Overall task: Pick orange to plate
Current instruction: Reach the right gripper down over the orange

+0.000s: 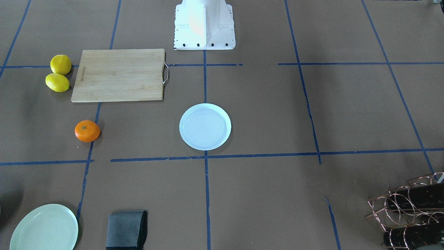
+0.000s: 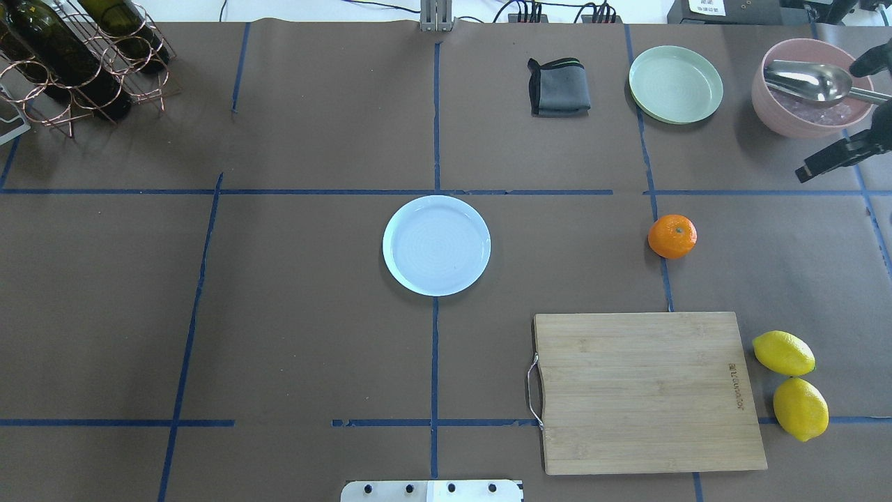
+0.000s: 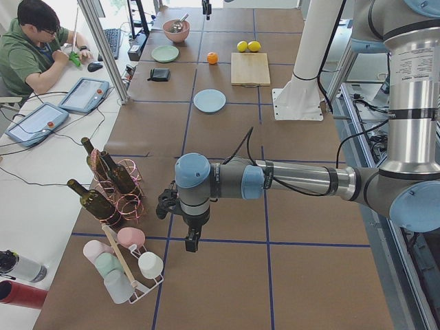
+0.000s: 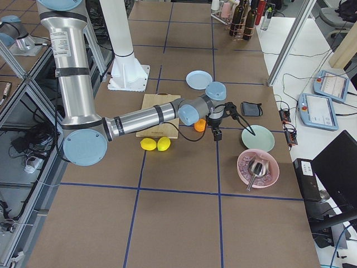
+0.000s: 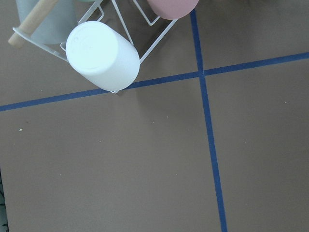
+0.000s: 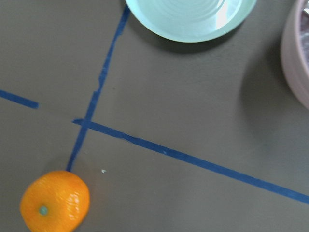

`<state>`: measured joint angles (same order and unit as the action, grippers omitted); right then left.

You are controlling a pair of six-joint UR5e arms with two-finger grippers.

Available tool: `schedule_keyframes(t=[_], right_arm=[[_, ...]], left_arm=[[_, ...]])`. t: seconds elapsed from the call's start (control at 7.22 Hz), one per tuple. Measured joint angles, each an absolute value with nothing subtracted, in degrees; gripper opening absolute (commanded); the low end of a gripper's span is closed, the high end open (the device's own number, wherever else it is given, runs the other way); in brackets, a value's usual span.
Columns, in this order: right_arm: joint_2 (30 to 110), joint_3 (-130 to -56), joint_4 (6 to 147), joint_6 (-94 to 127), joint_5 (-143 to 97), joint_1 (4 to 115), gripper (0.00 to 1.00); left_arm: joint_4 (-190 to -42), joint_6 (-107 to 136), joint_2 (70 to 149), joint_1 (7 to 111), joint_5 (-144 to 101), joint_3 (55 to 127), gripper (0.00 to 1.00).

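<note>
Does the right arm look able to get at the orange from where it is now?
Probably yes. The right gripper hangs near the orange, which sits alone on the table, apart from the cutting board and the green plate; nothing visible stands between them.

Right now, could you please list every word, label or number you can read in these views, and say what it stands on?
Cutting board: a brand mark printed near its short edge, too blurred to read.
Left arm and right arm: a printed label on each upright tube, too small to read.
So nothing can be quoted.
</note>
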<state>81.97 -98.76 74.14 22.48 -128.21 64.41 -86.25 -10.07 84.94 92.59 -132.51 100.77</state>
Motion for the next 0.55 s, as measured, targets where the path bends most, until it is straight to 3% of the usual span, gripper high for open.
schedule_keyframes(t=[0.55], right_arm=[[76.6,-97.8,72.7,37.8,-117.3,51.1,1.00]], left_arm=[[-86.4,-10.2,84.7,92.6,-133.6,101.2,1.00]])
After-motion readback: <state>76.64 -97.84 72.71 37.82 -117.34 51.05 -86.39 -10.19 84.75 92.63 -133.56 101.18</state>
